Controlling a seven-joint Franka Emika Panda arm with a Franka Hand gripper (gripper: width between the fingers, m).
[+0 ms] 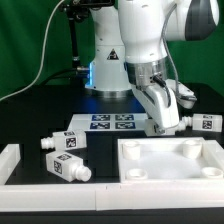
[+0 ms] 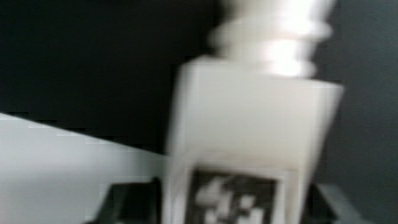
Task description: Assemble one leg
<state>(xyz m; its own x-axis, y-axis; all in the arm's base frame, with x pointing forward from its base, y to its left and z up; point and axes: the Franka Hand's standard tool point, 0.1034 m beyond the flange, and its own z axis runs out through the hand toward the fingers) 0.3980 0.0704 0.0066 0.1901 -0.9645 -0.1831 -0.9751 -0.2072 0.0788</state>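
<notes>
My gripper (image 1: 166, 118) is closing on a leg (image 1: 168, 108) that still rests on the table at the far edge of the white tabletop (image 1: 170, 172). In the wrist view this leg (image 2: 246, 120) fills the middle, blurred, with its tag between my dark fingers (image 2: 135, 196) and its round peg (image 2: 267, 35) at the end away from the jaws. Two loose legs (image 1: 64, 143) (image 1: 66, 168) lie at the exterior view's left. Another leg (image 1: 204, 122) lies at the exterior view's right.
The marker board (image 1: 110, 122) lies behind the tabletop, in front of the robot base (image 1: 108, 70). A low white wall (image 1: 10, 160) runs along the exterior view's left and front. A pale surface (image 2: 71, 170) shows below the leg in the wrist view.
</notes>
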